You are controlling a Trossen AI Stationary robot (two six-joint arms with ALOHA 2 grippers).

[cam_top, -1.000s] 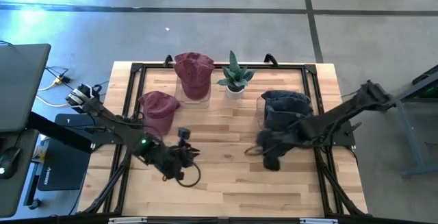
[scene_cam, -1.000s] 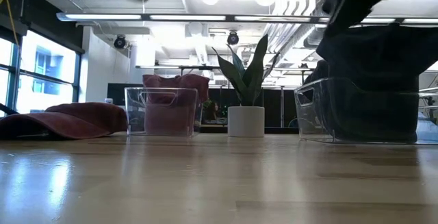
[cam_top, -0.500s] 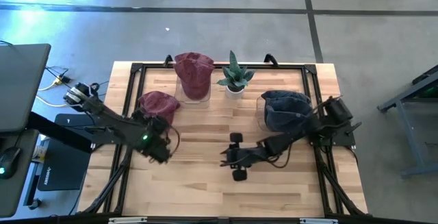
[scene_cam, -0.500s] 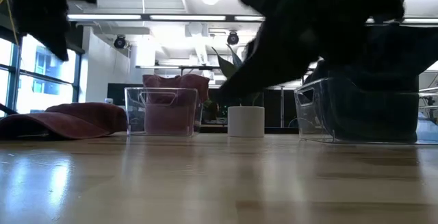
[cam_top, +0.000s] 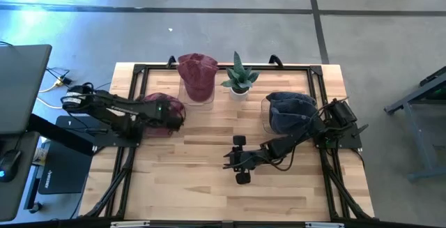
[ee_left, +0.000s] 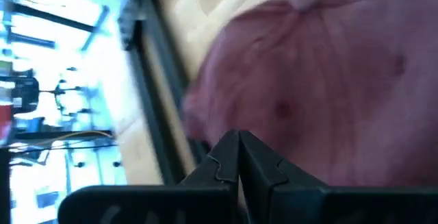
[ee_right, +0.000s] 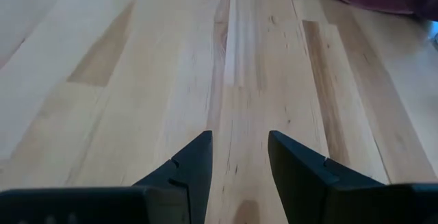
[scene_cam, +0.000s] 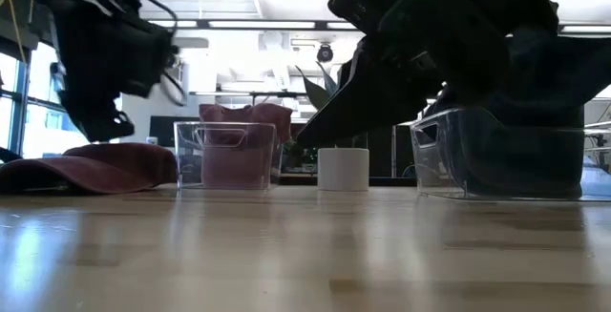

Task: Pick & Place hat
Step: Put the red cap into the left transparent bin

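A maroon hat [cam_top: 159, 101] lies flat on the table at the left, also seen in the low view [scene_cam: 86, 169] and the left wrist view [ee_left: 328, 80]. My left gripper [cam_top: 175, 118] [ee_left: 238, 140] is shut and hangs just above this hat, tilted down; the low view shows a thin gap under it [scene_cam: 103, 126]. My right gripper [cam_top: 234, 162] [ee_right: 239, 138] stands open low over the bare middle of the table, with nothing between its fingers. A second maroon hat [cam_top: 197, 74] sits in a clear bin, and a dark blue hat [cam_top: 289, 109] in another.
A small potted plant [cam_top: 239, 80] stands at the far middle between the two clear bins [scene_cam: 225, 155] [scene_cam: 496, 155]. A black frame [cam_top: 136, 74] runs round the tabletop. Bare wood lies along the near half of the table [cam_top: 209, 193].
My left gripper has swung from the near middle of the table toward the far left, sinking and rolling, and now hangs over the maroon hat. My right gripper went down and toward the table's left, then kept still. The hats have not moved.
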